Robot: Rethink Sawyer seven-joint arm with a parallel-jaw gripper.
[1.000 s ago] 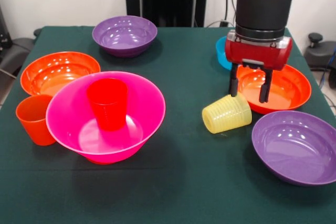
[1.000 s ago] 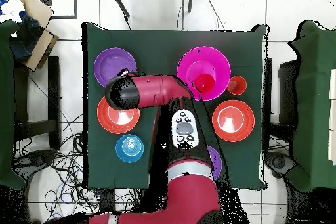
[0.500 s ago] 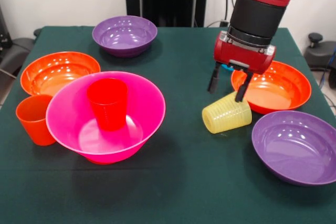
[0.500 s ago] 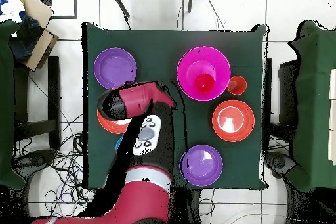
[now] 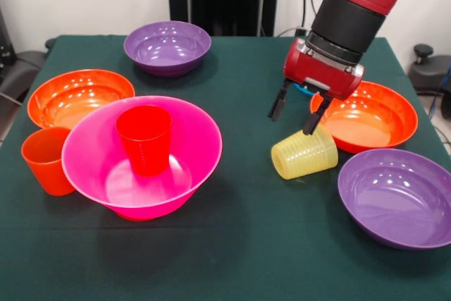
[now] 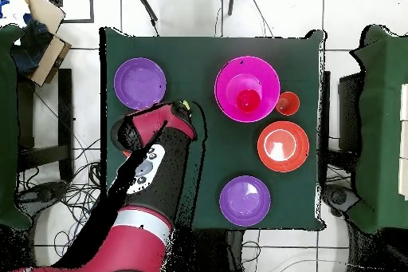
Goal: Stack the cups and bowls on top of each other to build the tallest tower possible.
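Note:
A yellow cup [image 5: 304,153] lies on its side on the green table, its mouth toward the right-hand orange bowl [image 5: 380,114]. My gripper [image 5: 292,120] hangs tilted just above and behind that cup, open, with nothing between its fingers. A red cup [image 5: 144,139] stands upright inside the big pink bowl [image 5: 201,139], and an orange cup [image 5: 44,160] stands against the bowl's left side. In the overhead view the arm [image 6: 151,133] covers the gripper; the pink bowl [image 6: 263,77], red cup [image 6: 249,101] and orange cup [image 6: 287,103] show.
A purple bowl [image 5: 168,46] sits at the far side and another purple bowl [image 5: 398,195] at the near right. A second orange bowl [image 5: 79,96] lies at the left. A sliver of a blue bowl [image 5: 304,90] shows behind the gripper.
The gripper has moved left from over the right orange bowl to just above the yellow cup's far side, and tilted. In the overhead view the arm has swung to the left. The cups and bowls have not moved.

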